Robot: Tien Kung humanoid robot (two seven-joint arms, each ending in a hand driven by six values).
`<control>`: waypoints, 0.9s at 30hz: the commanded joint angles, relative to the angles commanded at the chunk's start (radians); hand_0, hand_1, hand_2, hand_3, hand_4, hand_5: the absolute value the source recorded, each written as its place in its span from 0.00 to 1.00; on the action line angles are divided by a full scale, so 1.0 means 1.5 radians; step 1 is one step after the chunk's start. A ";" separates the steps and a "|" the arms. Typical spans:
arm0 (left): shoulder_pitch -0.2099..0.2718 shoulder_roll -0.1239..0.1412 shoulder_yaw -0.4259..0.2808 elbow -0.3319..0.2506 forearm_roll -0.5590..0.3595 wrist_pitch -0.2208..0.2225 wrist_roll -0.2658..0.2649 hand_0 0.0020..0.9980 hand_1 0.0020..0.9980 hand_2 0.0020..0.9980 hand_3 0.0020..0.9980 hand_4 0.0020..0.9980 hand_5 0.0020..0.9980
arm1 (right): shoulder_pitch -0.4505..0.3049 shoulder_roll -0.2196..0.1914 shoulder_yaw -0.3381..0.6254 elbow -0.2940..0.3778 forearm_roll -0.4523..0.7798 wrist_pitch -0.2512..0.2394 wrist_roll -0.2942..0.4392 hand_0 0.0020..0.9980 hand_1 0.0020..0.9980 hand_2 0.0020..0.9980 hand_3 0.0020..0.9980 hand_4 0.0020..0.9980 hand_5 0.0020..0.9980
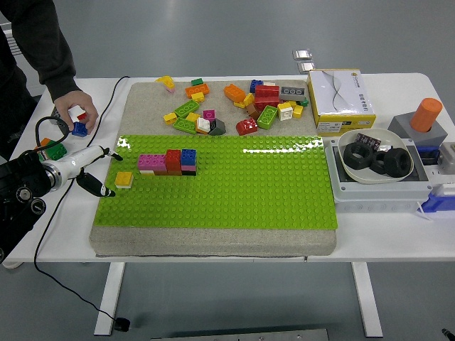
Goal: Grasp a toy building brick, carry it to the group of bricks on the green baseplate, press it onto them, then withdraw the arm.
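Just right of the open left hand (96,170), yellow brick (124,180).

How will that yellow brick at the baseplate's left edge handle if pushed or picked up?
The yellow brick looks like rigid moulded plastic, so probably stiff and light. It lies flat and low on the green baseplate, so unlikely to roll or tip. If seated on the studs, it would likely resist sliding.
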 joint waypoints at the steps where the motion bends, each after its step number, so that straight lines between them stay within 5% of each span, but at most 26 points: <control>1: 0.000 -0.001 0.000 0.002 0.001 0.001 -0.001 0.98 0.98 0.99 0.76 0.87 0.05 | 0.000 0.000 -0.001 0.000 0.000 0.000 0.000 0.52 0.61 0.57 0.78 0.82 0.97; 13: -0.006 -0.025 0.004 0.031 0.002 0.014 -0.007 0.99 0.99 0.99 0.71 0.84 0.05 | 0.002 0.001 -0.008 0.000 0.000 -0.002 -0.001 0.52 0.61 0.57 0.78 0.83 0.97; 27: -0.008 -0.028 0.008 0.043 -0.003 0.022 -0.012 0.99 0.98 0.97 0.59 0.75 0.06 | 0.000 0.001 -0.016 0.000 0.000 -0.001 0.001 0.52 0.61 0.58 0.78 0.83 0.97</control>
